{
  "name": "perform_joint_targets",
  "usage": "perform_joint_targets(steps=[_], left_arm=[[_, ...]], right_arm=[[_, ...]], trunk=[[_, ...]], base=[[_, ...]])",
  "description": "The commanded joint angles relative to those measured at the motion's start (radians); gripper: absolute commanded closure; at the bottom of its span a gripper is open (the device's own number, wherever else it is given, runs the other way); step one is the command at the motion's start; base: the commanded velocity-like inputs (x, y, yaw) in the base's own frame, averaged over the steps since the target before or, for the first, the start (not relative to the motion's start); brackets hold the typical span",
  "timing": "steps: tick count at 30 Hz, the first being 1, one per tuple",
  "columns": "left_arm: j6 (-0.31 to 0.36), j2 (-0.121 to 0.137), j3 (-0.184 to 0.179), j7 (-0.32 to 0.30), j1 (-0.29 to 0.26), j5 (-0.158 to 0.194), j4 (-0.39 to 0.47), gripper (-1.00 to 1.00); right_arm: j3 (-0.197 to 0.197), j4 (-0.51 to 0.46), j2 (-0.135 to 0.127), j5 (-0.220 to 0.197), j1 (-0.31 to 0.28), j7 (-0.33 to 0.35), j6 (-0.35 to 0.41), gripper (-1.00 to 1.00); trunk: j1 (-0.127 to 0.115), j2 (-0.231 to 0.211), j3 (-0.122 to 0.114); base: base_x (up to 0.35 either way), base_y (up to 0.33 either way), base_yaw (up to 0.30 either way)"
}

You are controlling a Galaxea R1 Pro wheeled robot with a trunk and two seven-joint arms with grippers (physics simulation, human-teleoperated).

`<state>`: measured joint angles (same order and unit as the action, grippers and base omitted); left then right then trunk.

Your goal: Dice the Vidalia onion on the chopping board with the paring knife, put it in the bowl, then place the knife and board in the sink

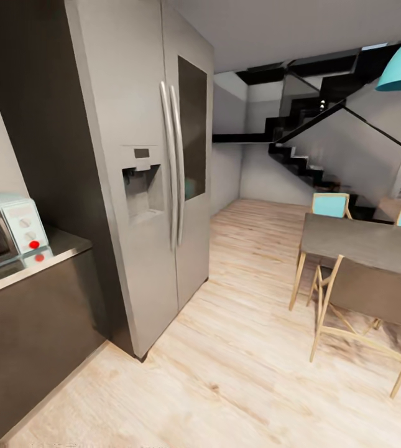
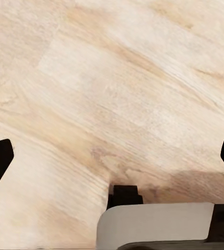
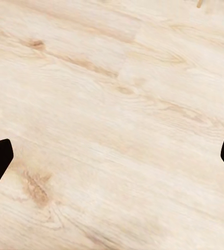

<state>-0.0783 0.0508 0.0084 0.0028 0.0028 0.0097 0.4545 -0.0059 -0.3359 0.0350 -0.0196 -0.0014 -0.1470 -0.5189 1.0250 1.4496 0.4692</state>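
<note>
Grippers, left [image 2: 112, 156] and right [image 3: 112, 156], hung spread apart and empty over floor [image 1: 237, 373]. Onion, unseen, likely light, firm, slippery: grasp across its widest part.

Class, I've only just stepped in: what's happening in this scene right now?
The robot is on its way and handles nothing at this moment. The head view looks past a tall steel fridge towards a dining table with chairs and a staircase; a microwave sits on the countertop at the left. Both wrist views look down at the pale wooden floor. The left gripper and right gripper are open and empty, fingers spread wide.
</note>
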Motion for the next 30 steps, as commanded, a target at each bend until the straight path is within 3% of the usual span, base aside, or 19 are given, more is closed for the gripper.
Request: perform_joint_targets(steps=[1, 30], left_arm=[[-0.001, 0.0, 0.001, 0.0, 0.0, 0.001, 0.001, -1.0], [-0.019, 0.0, 0.001, 0.0, 0.0, 0.001, -0.014, -1.0]], right_arm=[[0.0, 0.0, 0.0, -0.002, 0.0, -0.001, -0.003, -1.0], [0.0, 0.0, 0.0, 0.0, 0.0, 0.0, -0.003, -1.0]], trunk=[[0.0, 0.0, 0.001], [0.0, 0.0, 0.001]], base=[[0.0, 0.0, 0.283], [0.0, 0.0, 0.283]])
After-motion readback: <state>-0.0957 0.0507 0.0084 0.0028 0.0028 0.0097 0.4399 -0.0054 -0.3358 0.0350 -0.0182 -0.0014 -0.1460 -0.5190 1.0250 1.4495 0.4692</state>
